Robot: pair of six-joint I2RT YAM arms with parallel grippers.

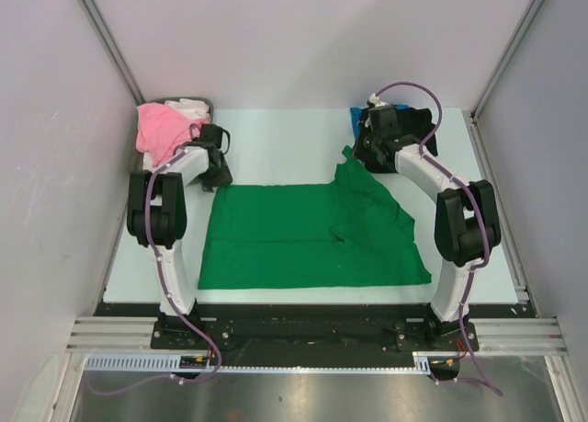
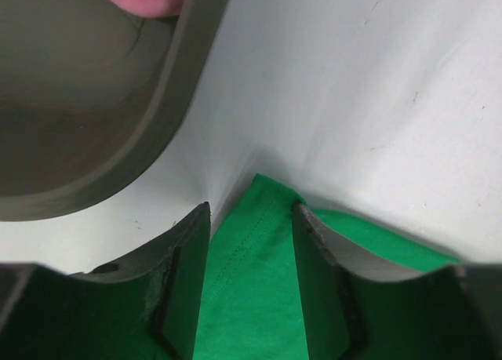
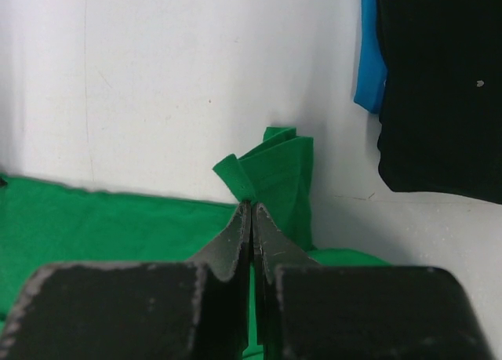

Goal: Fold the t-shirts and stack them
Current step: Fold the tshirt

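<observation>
Across the middle of the table [image 1: 276, 137]: the green t-shirt [image 1: 294, 243] lies spread almost flat, with its far-right part drawn up into a ridge.
Green t-shirt, handling: it looks like thin, limp cotton. It is likely light and not fragile, and apt to drag and wrinkle on the table rather than move as one piece. It would sag between two held points.
Green t-shirt, where to hold: the two far corners look best, pinched through the hem where the cloth is doubled.
Right gripper [image 3: 251, 211]: the fingers are pressed together on a bunched fold of the green cloth, and a tuft pokes out past the tips.
Right arm: it reaches far forward with a bent elbow, the wrist turned toward the shirt's far-right corner.
Left gripper [image 2: 251, 219]: the jaws stand apart astride the shirt's far-left corner. The cloth lies flat between them, not pinched.
Left arm: it is folded up, the wrist angled down at the corner.
Black t-shirt [image 3: 439, 85] and blue t-shirt [image 3: 369, 54]: they lie just beyond the right gripper, apart from the green cloth.
Tray [image 2: 118, 140]: dark grey, it sits at the far-left of the table close to the left gripper and holds a pink t-shirt [image 1: 158, 128] and a white t-shirt [image 1: 193, 105].
</observation>
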